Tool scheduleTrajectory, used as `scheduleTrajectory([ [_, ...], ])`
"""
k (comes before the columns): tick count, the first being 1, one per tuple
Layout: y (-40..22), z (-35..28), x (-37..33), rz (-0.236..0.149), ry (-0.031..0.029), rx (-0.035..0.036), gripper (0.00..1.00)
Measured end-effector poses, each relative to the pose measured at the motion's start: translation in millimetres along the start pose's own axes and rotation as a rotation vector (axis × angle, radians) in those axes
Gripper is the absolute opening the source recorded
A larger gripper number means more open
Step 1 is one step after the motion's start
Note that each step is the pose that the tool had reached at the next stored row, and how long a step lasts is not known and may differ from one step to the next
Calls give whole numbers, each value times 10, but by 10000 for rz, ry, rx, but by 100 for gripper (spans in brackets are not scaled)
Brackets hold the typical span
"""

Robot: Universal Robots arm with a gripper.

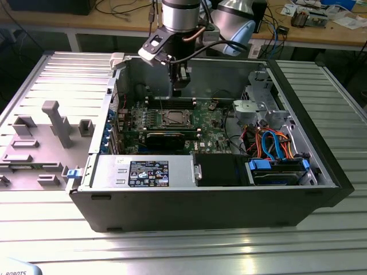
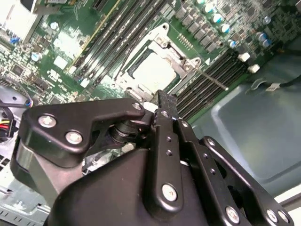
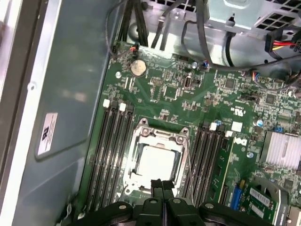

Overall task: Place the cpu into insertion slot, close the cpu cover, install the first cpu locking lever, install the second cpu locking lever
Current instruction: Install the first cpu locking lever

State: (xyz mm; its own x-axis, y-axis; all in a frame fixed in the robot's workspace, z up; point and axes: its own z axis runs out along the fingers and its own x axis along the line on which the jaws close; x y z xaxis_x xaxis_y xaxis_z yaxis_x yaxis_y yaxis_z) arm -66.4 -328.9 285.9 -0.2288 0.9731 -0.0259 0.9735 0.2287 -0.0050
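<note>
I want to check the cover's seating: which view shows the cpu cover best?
The first wrist view: the cpu cover faces the camera, its frame ringing the cpu. The second wrist view shows it slanted, one edge behind the gripper. The exterior view shows it from afar.

My work surface is a ribbed metal table [image 1: 172, 246], pale grey, with overhead light glaring off its slats near the front edge. Behind it I note a wooden workbench [image 1: 330, 35] carrying loose cables [image 1: 123, 8] and papers [image 1: 351, 21], with dark shadow beneath it.
</note>
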Motion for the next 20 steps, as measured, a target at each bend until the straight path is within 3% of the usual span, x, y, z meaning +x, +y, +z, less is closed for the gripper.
scheduleTrajectory([
  [6,-123,1,29,-160,1,-5,11],
  [9,-137,0,32,-500,-3,-12,11],
  [20,-139,0,33,-2760,-13,-72,11],
])
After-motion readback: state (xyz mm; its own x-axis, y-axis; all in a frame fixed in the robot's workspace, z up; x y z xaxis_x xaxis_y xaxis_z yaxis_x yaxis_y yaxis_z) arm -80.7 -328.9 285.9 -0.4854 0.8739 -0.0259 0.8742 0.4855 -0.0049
